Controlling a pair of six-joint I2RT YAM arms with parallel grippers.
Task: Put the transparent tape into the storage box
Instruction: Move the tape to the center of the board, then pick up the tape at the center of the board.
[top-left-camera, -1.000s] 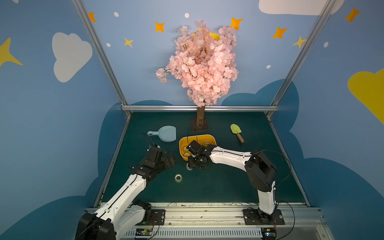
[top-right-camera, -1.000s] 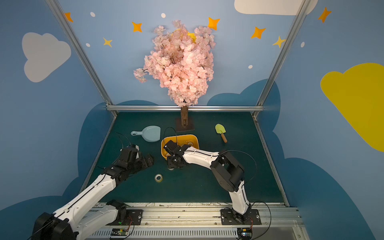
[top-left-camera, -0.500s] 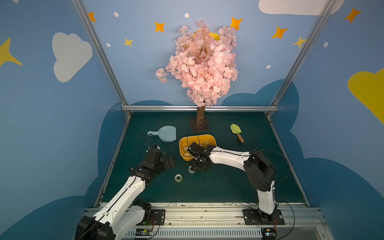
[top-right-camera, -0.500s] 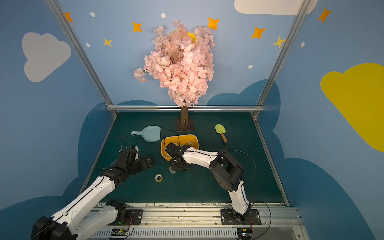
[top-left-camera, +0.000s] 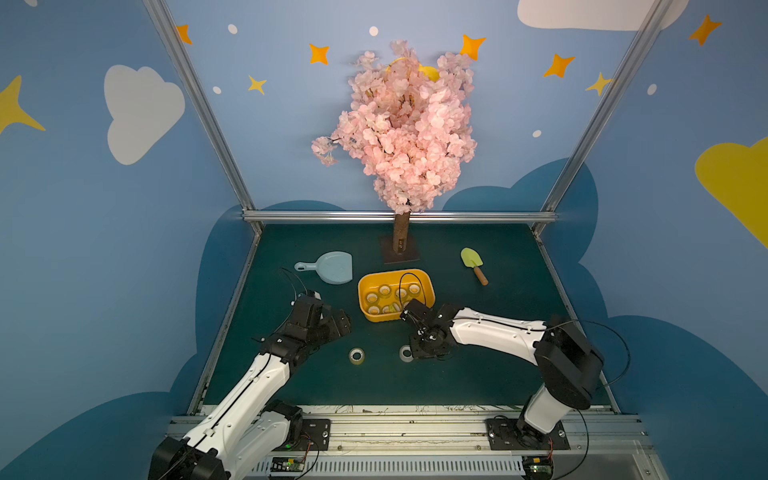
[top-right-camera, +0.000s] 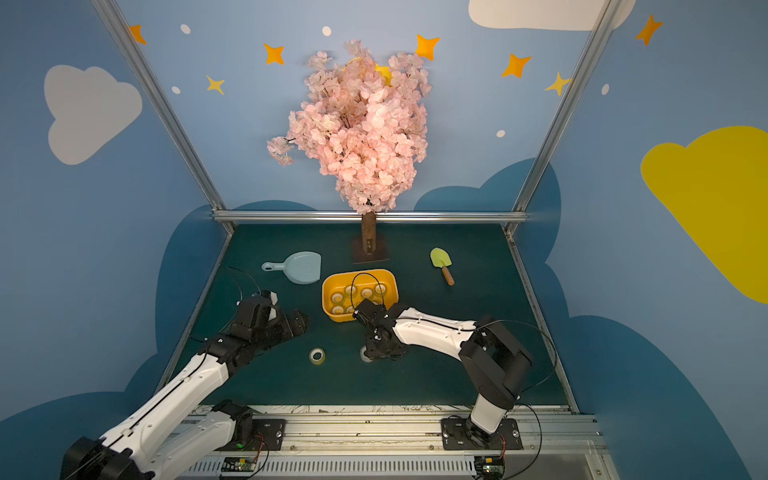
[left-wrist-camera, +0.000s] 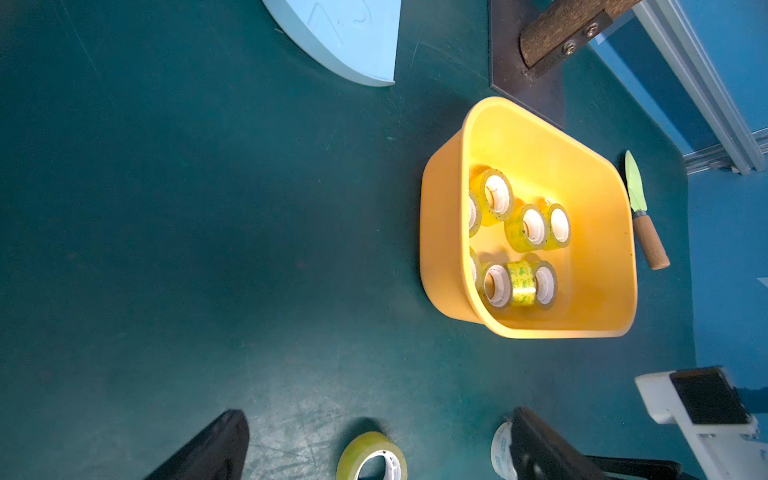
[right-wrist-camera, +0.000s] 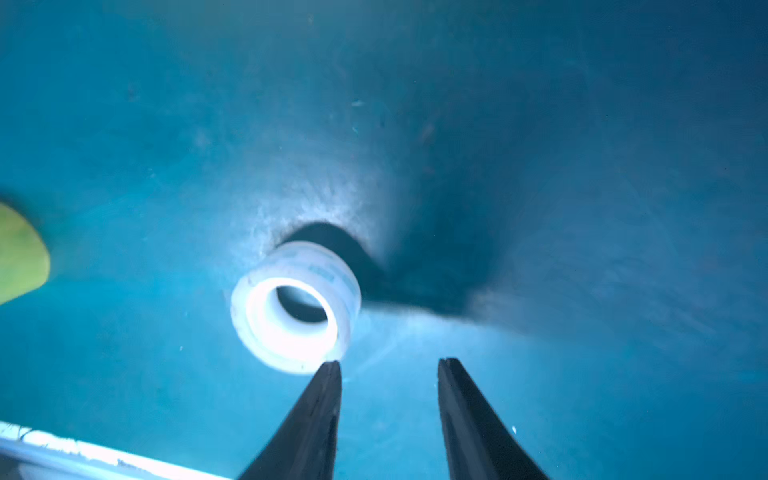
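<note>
- The right gripper (top-left-camera: 415, 351) has pulled back from the near rim of the storage box (top-left-camera: 365, 309). It now points down at the mat beside a transparent tape roll (top-left-camera: 405, 353). The left arm has barely shifted.
- In the right wrist view the two black tapered fingers (right-wrist-camera: 328, 399) stand partly apart with only bare mat between them. One tip is just beside the roll's rim, and nothing is gripped.
- That transparent tape roll (right-wrist-camera: 295, 307) lies flat. It is a short, milky-clear ring around a white core with faint blue print on its side, and it casts a hard shadow.
- A second, yellowish tape roll (top-left-camera: 356, 356) lies flat on the mat near it, toward the left arm's side.
- The left gripper (left-wrist-camera: 378, 415) is spread wide and holds nothing. In the left wrist view the yellowish roll shows between its dark fingers (left-wrist-camera: 216, 444), down on the mat.
- The storage box is a glossy orange-yellow plastic tub with rounded corners and a rolled rim. It already holds several glossy tape rolls (left-wrist-camera: 525, 228) with white cores.
- The mat (top-left-camera: 478, 374) is dark green and finely scuffed.
- A pale blue dustpan (top-left-camera: 332, 268) and a green-bladed trowel (top-left-camera: 473, 264) with a wooden handle lie farther back.
</note>
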